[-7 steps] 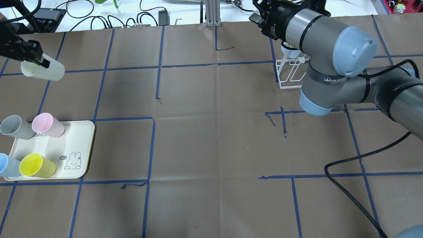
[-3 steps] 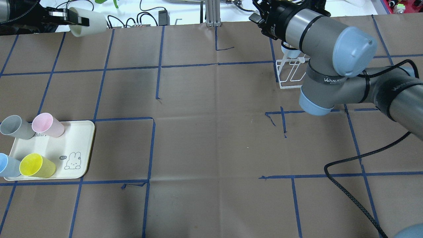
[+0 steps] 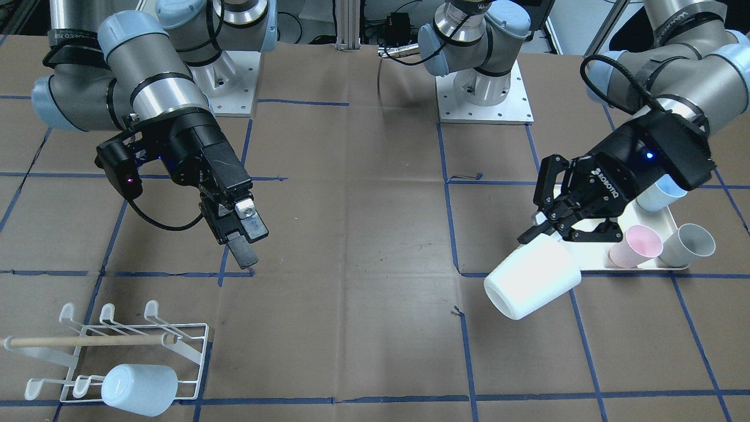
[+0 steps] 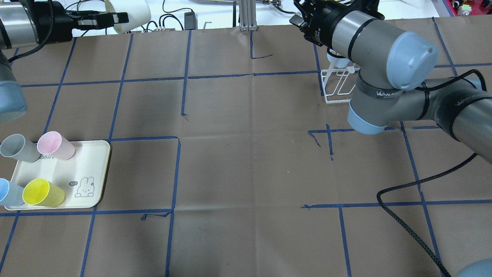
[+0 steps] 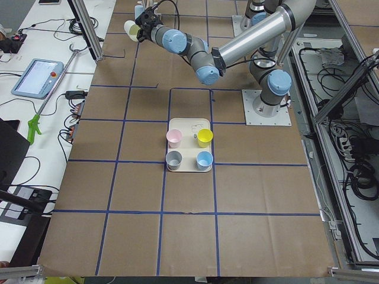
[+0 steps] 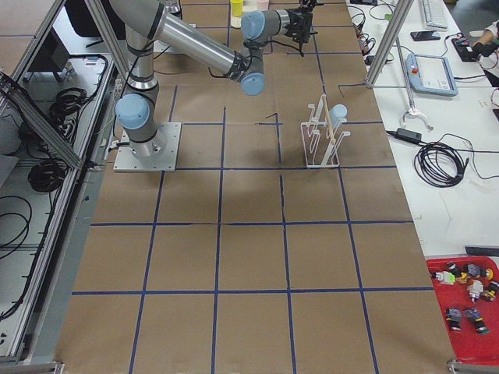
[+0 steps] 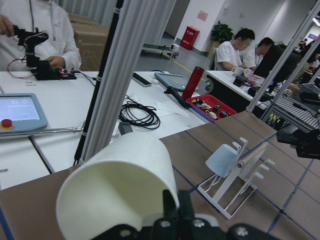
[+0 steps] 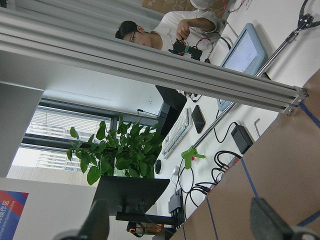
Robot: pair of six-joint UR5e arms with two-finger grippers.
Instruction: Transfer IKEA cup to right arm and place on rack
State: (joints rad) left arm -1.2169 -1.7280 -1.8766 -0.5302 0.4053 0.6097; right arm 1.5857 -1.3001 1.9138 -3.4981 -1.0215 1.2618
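**Cream cup (image 3: pixel 532 280) in transit to hand-over: left gripper (image 3: pixel 555 231) clamped on it, right gripper (image 3: pixel 246 240) waiting with fingers apart.**
In the last second the left gripper has carried the cup, held on its side, from over the table's left part out to the far table edge (image 4: pixel 215 30) and inward. The right arm (image 4: pixel 384 46) has not moved and hangs near the rack (image 3: pixel 193 346), which already bears a pale blue cup (image 3: pixel 140 381). Hand-over is not begun. An aluminium post (image 4: pixel 246 15) stands at that edge between the grippers. The bare brown paper mid-table, well apart from the tray (image 4: pixel 90 161), looks the safer route.
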